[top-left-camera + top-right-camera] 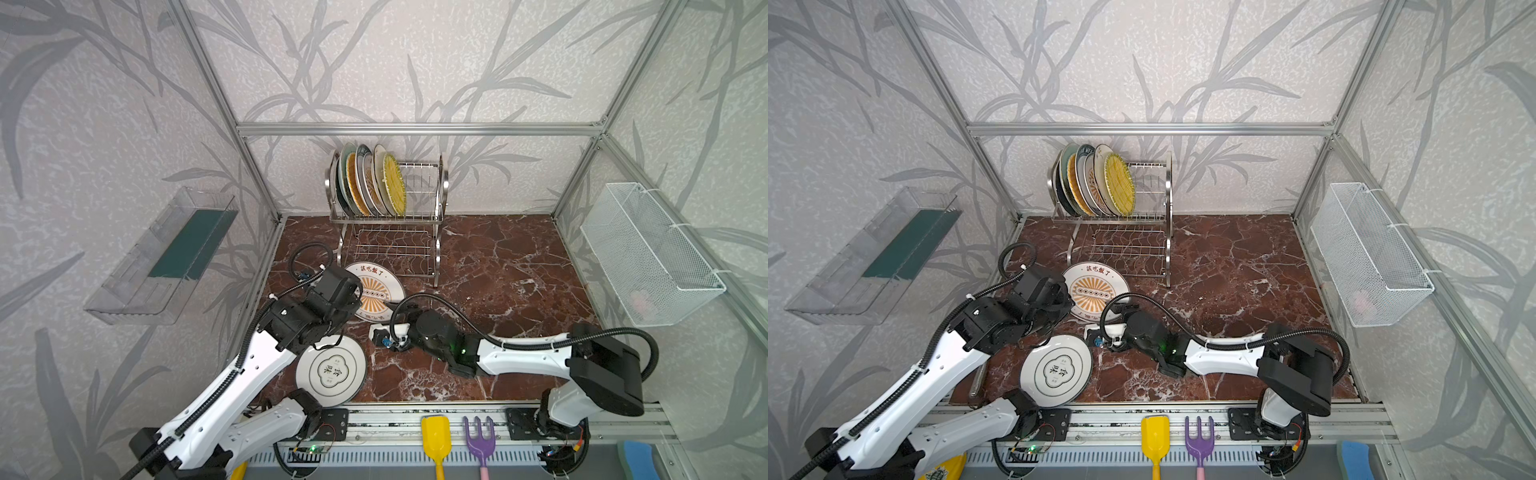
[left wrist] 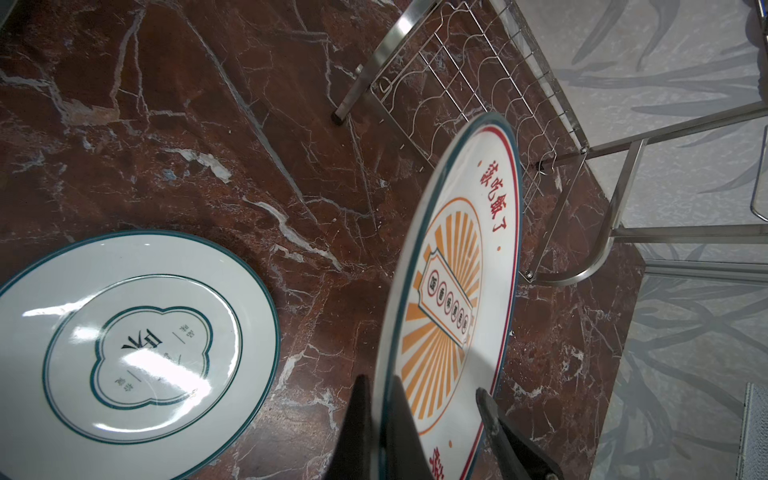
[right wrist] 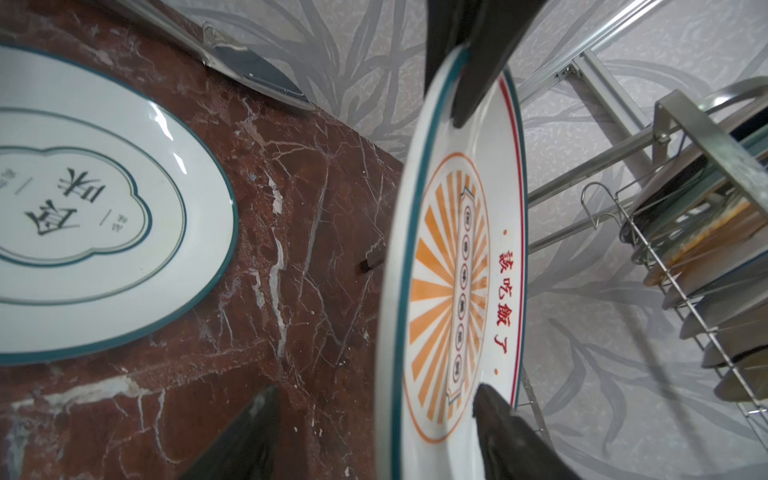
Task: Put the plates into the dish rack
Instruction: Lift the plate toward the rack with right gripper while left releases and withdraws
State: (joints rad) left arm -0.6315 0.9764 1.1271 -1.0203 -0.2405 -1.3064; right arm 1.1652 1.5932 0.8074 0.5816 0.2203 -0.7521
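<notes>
An orange-sunburst plate [image 1: 380,286] [image 1: 1100,286] stands tilted on edge in front of the dish rack [image 1: 438,216] [image 1: 1168,208]. My left gripper [image 2: 380,419] [image 1: 356,296] is shut on its rim. My right gripper [image 3: 376,395] [image 1: 391,312] is open and straddles another part of the rim. One of its fingers [image 3: 498,428] lies against the plate's face, and the other stands clear of the back. A white Chinese-character plate [image 1: 332,370] [image 1: 1057,370] [image 2: 124,345] lies flat near the front. Several plates [image 1: 374,183] [image 1: 1096,183] stand in the rack's upper tier.
The rack's lower tier [image 2: 478,83] holds nothing. A clear plastic tray [image 1: 166,257] hangs on the left wall. A white mesh basket [image 1: 648,253] hangs on the right wall. A yellow shovel [image 1: 435,436] and a purple fork [image 1: 480,440] lie at the front rail.
</notes>
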